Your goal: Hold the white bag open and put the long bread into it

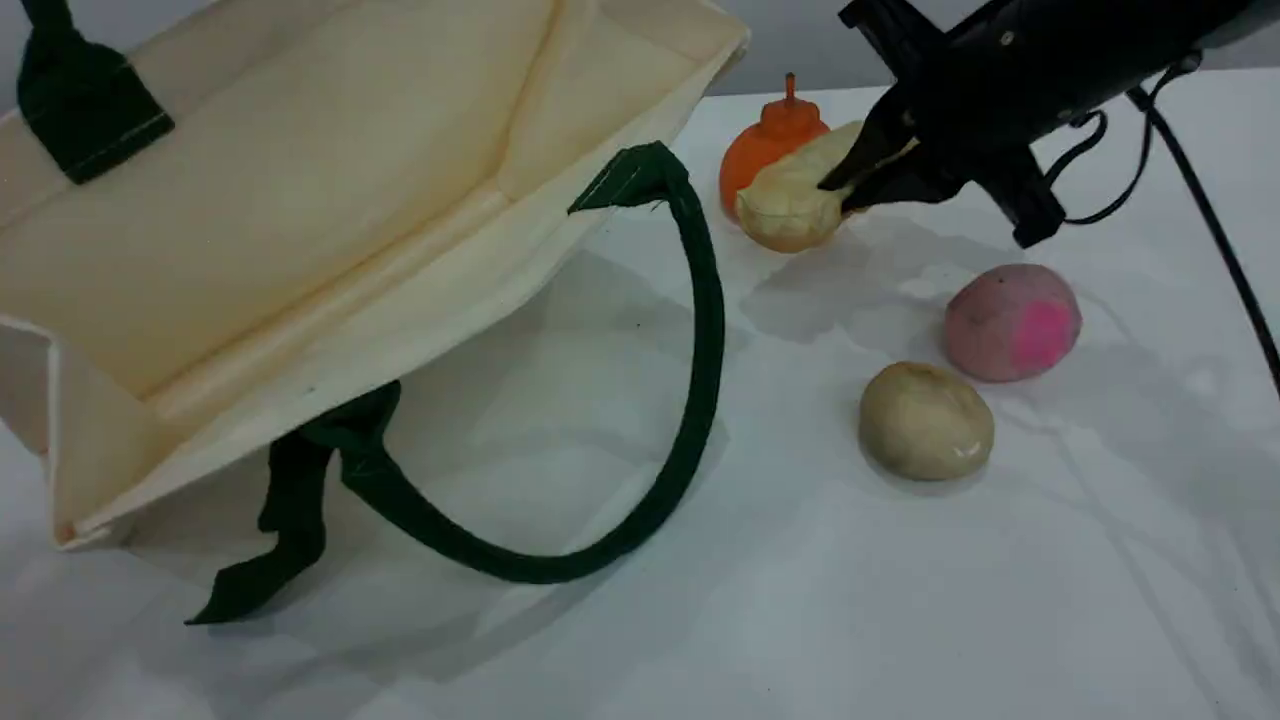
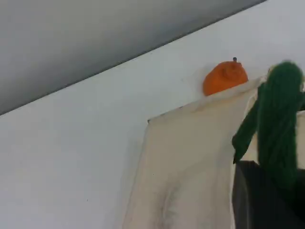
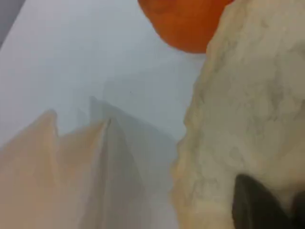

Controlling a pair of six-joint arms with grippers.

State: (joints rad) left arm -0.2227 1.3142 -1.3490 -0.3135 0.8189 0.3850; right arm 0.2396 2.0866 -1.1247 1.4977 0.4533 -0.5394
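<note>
A white table [image 1: 900, 600] fills most of the view, its surface faintly creased and softly shadowed. Behind its far edge stands a plain grey wall [image 2: 95, 38].

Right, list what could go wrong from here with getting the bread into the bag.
1. The right gripper pinches the long bread only near its middle, so the loaf may tilt or slip out on the way.
2. The orange pumpkin-shaped toy sits right behind the loaf and could get knocked.
3. The white bag hangs by one green handle in the left gripper; its mouth could sag, and the loose handle lies near the bread's path.
</note>
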